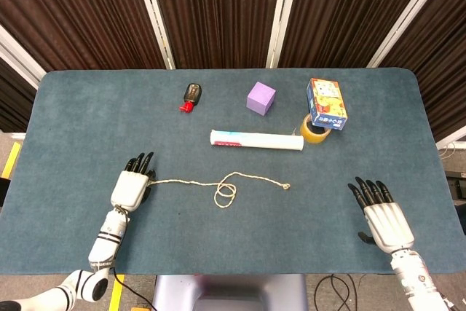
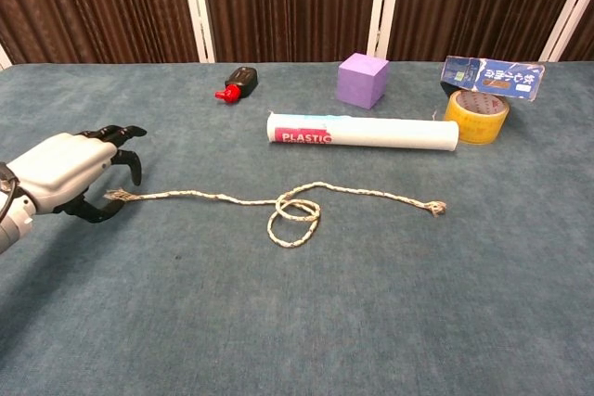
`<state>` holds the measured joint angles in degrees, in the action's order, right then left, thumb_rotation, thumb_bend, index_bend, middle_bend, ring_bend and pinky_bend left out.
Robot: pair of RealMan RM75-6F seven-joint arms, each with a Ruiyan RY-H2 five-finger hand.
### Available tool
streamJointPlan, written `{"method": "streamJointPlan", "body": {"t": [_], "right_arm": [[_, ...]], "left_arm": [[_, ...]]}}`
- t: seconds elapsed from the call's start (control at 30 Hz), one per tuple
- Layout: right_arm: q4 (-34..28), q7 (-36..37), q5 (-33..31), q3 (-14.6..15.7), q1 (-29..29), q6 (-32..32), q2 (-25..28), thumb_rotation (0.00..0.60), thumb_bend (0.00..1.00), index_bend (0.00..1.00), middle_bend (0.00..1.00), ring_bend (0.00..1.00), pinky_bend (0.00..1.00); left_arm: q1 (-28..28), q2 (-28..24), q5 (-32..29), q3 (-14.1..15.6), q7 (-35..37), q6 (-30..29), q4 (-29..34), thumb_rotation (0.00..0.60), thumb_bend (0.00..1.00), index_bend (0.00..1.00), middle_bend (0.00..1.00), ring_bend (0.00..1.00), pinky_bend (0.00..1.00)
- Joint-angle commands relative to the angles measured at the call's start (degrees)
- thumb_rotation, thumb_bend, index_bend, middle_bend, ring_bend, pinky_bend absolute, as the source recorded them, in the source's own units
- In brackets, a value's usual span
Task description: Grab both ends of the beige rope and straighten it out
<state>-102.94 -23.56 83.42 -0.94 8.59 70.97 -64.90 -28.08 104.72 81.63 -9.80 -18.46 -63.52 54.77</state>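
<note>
The beige rope (image 1: 191,181) lies on the blue table cloth, running left to right with a small loop (image 1: 225,194) near its middle. Its frayed left end (image 2: 117,196) sits between the curved fingers and the thumb of my left hand (image 2: 67,173), which arch over it without closing. In the head view the left hand (image 1: 132,184) covers that end. The rope's knotted right end (image 1: 286,186) lies free, well apart from my right hand (image 1: 384,215), which hovers flat with its fingers spread near the table's front right. The chest view does not show the right hand.
Behind the rope lies a white tube (image 1: 257,140) labelled PLASTIC. Further back are a purple cube (image 1: 261,98), a black bottle with a red cap (image 1: 191,96), a yellow tape roll (image 1: 314,130) and a blue box (image 1: 326,103) leaning on it.
</note>
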Motion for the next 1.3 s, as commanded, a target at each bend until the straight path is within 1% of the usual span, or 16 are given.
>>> {"method": "streamJointPlan", "body": {"t": [0.03,0.37,0.77,0.97,1.13,1.3], "right_arm": [[0.01,-0.13,-0.25,0.05,0.12,0.10,0.01,0.600,0.23,0.00,0.00,0.00,0.00],[0.22,-0.31,-0.99,0.37,0.59,0.36,-0.13,0.600,0.23,0.00,0.00,0.00,0.00],[0.14,-1.03,-1.55,0.79,1.01,0.62,-0.46,0.600,0.23,0.00,0.00,0.00,0.00],[0.05,-1.83,-2.14,0.73,1.62,0.16,-0.88,0.600,0.23,0.00,0.00,0.00,0.00],[0.30,-2.90,-2.95,0.40,2.84,-1.22,-1.57,0.600,0.23,0.00,0.00,0.00,0.00],[1.71,-2.70,-4.49,-0.67,5.62,-4.86,-2.98,0.600,0.23,0.00,0.00,0.00,0.00]], "left_arm": [[-0.85,1.00,-0.79,-0.03,0.52,0.57,-1.77,0.600,0.41,0.43,0.03,0.00,0.17],[-1.56,1.62,-1.90,0.67,1.50,0.84,-3.57,0.600,0.41,0.51,0.05,0.00,0.17],[-2.12,1.71,-2.95,1.03,1.69,0.76,-4.63,0.600,0.41,0.56,0.07,0.00,0.17],[-2.36,1.77,-3.08,1.35,1.14,0.44,-5.10,0.600,0.41,0.60,0.09,0.00,0.17],[-2.71,1.28,-2.94,1.70,0.29,0.43,-5.09,0.600,0.42,0.62,0.09,0.00,0.17],[-2.74,0.22,-2.62,2.23,0.69,0.33,-4.28,0.600,0.45,0.62,0.09,0.00,0.17]]}}
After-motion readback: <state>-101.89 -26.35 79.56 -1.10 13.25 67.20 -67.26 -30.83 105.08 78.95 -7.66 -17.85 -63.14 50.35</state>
